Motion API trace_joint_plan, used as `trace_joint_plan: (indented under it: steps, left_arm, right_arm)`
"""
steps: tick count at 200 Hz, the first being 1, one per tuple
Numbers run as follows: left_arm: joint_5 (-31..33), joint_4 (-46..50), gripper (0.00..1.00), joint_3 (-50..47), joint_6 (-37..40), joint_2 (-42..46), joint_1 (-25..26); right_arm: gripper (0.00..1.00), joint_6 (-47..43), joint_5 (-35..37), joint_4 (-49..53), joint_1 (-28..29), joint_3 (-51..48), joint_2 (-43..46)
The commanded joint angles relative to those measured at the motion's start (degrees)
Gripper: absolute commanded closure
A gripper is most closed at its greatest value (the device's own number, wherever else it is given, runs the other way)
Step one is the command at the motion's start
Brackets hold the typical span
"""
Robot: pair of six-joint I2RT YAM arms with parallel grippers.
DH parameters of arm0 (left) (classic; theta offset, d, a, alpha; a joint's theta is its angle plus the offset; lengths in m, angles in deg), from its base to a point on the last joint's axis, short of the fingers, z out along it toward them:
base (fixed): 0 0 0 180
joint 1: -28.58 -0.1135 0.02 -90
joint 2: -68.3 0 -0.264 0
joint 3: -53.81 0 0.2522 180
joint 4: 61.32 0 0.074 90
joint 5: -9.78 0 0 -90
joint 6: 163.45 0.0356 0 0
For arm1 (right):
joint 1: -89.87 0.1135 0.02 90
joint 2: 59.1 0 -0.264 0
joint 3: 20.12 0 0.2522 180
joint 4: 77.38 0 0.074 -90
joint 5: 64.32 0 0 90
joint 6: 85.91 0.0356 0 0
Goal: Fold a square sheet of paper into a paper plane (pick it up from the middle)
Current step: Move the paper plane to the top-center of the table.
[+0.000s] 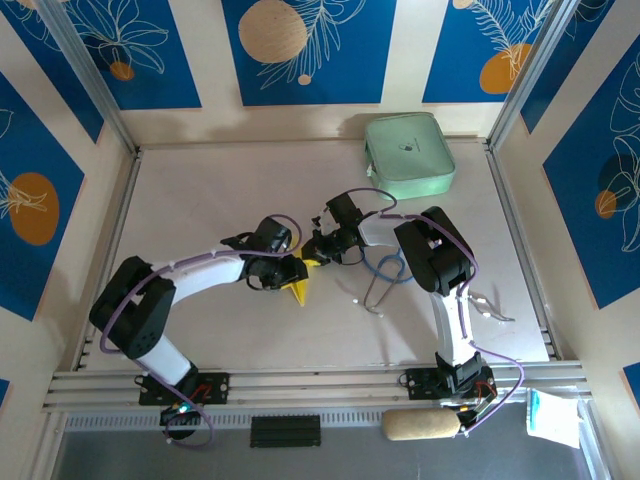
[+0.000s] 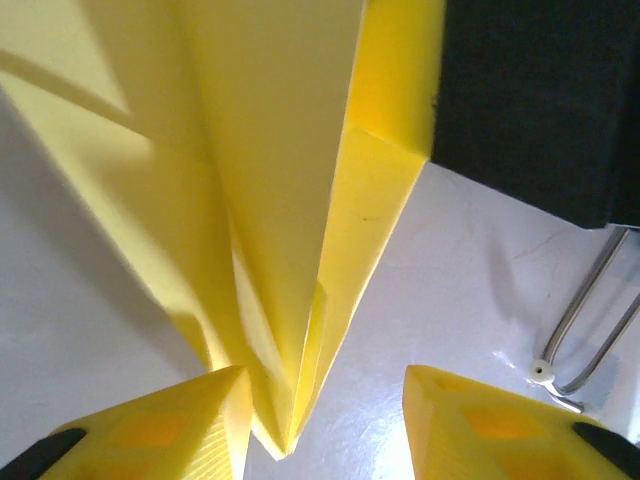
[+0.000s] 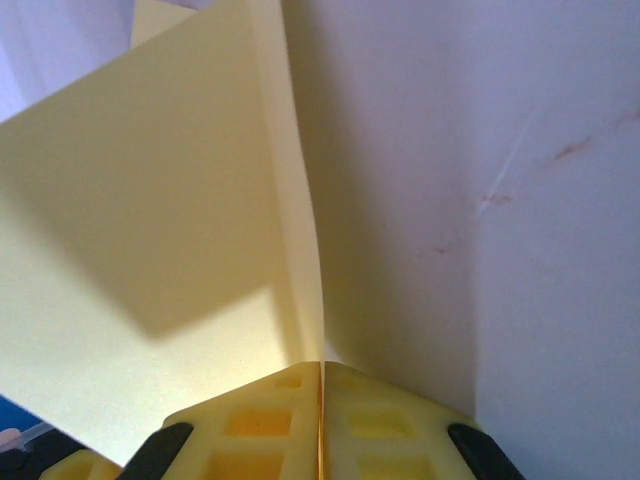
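Pale table point(image 1: 200, 200), blue leaf-print walls point(image 1: 160, 50). Paper plane point(image 1: 298, 289) at table centre, pinched tight in right gripper point(image 3: 322, 375), tip between parted jaws of left gripper point(image 2: 325, 380), unclamped. Seems mid-crease; calls next for left closing squarely on the fold.
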Motion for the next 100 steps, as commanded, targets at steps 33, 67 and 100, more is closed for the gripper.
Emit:
trace_joint_plan:
  steps: [33,67,100]
  left_arm:
    - [3.67,-1.33,0.64,-2.28,-4.13,2.39,2.01]
    - [6.06,0.76,0.65,0.06,-2.87,0.55,2.15]
    - [7.66,0.50,0.65,1.46,-1.86,-1.16,2.17]
  right_arm:
    - [0.90,0.65,1.52,3.12,-0.41,-0.16,-2.37]
    - [0.90,0.56,1.37,3.13,-0.27,-0.16,-2.37]
    - [0.90,0.60,1.11,3.01,-0.26,-0.16,-2.44]
